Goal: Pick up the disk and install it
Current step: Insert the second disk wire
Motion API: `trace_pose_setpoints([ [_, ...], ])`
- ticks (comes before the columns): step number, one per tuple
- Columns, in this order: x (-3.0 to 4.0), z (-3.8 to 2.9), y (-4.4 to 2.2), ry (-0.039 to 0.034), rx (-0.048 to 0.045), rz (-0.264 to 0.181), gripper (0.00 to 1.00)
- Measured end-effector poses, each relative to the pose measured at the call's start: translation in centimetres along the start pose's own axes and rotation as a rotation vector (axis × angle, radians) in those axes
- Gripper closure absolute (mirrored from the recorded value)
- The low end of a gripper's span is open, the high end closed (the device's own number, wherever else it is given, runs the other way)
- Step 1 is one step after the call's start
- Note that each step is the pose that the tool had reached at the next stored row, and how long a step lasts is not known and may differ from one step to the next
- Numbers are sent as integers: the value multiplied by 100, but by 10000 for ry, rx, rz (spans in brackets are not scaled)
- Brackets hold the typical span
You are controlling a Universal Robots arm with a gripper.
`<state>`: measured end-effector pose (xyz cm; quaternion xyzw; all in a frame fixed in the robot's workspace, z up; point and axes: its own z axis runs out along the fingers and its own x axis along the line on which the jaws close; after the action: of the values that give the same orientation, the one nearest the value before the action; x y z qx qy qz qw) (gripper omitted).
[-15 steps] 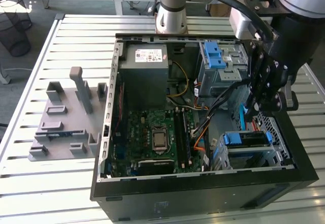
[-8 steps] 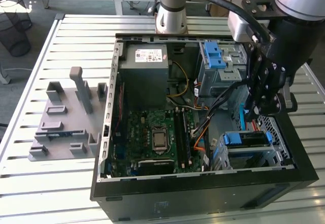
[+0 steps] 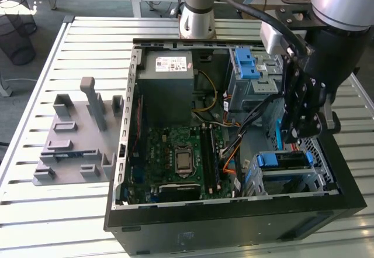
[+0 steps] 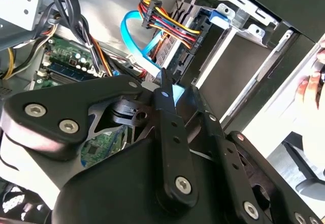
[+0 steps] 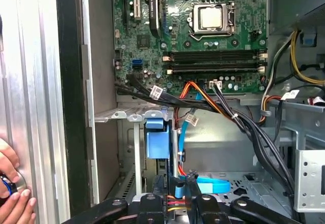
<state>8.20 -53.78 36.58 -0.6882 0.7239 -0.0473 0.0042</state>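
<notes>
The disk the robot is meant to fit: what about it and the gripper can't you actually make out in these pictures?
- Disk: in the exterior view its label face is hidden by the bay's metal and blue rails.
- Gripper: in the exterior view it hangs above the disk; whether it touches is unclear.
- Whether the disk is fully seated: the computer case wall blocks the lower part.
- A person's hand: cut off by the first wrist view's edge.

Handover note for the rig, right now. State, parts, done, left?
Gripper: inside the open PC case, hanging just above the drive bay at the exterior view's right; grip state unclear.
Disk: blue-railed, appears to lie in that bay, directly under the gripper.
Done: disk looks picked up and brought to the bay.
Left: full seating cannot be confirmed.
Note: a person's hand is over the slatted table.
</notes>
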Motion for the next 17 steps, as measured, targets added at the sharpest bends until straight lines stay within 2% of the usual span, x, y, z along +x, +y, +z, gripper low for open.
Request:
trace_pose_setpoints([
  [5,-3,39,3,150,15,-10,70],
  [6,-4,44,3,167,16,-11,77],
  [7,-4,50,4,176,17,-12,83],
  [8,-4,54,4,177,16,-12,84],
  [10,-5,59,-13,179,13,-12,84],
  [13,-11,77,-85,180,-52,-17,84],
  [17,-7,126,-104,176,-91,-19,84],
])
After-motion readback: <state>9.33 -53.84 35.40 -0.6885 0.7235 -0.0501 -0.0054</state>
